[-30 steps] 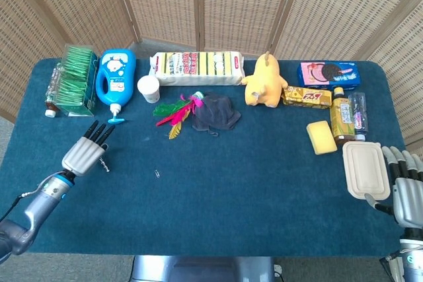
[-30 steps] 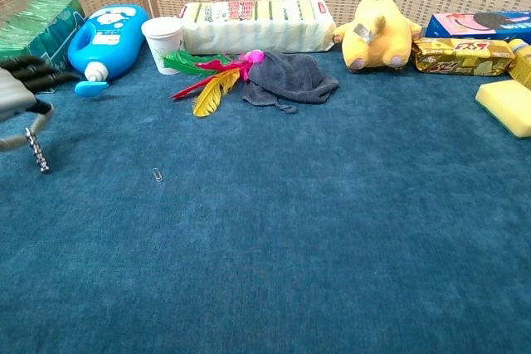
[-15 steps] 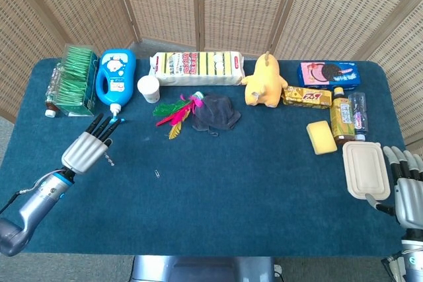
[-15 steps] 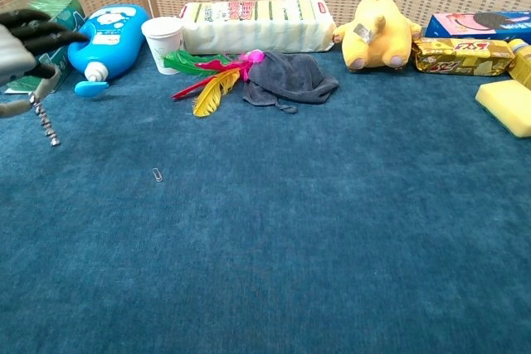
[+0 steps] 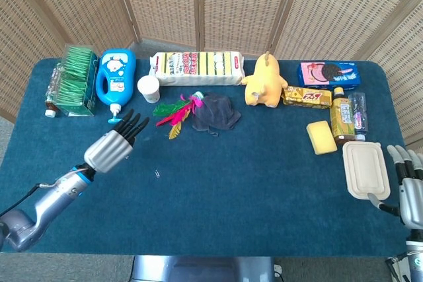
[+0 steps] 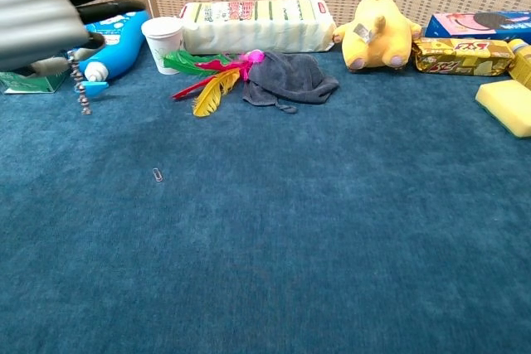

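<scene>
My left hand (image 5: pixel 112 146) hovers over the left part of the blue table (image 5: pixel 251 189), fingers pointing toward the blue bottle (image 5: pixel 115 77). In the chest view this left hand (image 6: pixel 41 14) pinches a short beaded metal chain (image 6: pixel 81 89) that dangles below it, in front of the bottle (image 6: pixel 112 35). A small paper clip (image 5: pixel 157 174) lies on the cloth near the hand, also seen as a paper clip (image 6: pixel 158 175) in the chest view. My right hand (image 5: pixel 411 189) hovers over the table's right edge, fingers spread, beside a white lidded box (image 5: pixel 365 170), holding nothing.
Along the back stand a green box (image 5: pixel 74 78), a white cup (image 5: pixel 149 88), a sponge pack (image 5: pixel 197 68), a yellow plush (image 5: pixel 266 82) and a cookie box (image 5: pixel 327 74). Feathers (image 5: pixel 173 113) and a dark cloth (image 5: pixel 215 111) lie mid-table. A yellow sponge (image 5: pixel 321 137) and a bottle (image 5: pixel 341 117) sit right.
My left hand has risen and moved right and forward with the chain, from the table's left side toward the blue bottle's cap. The right hand barely shifted.
</scene>
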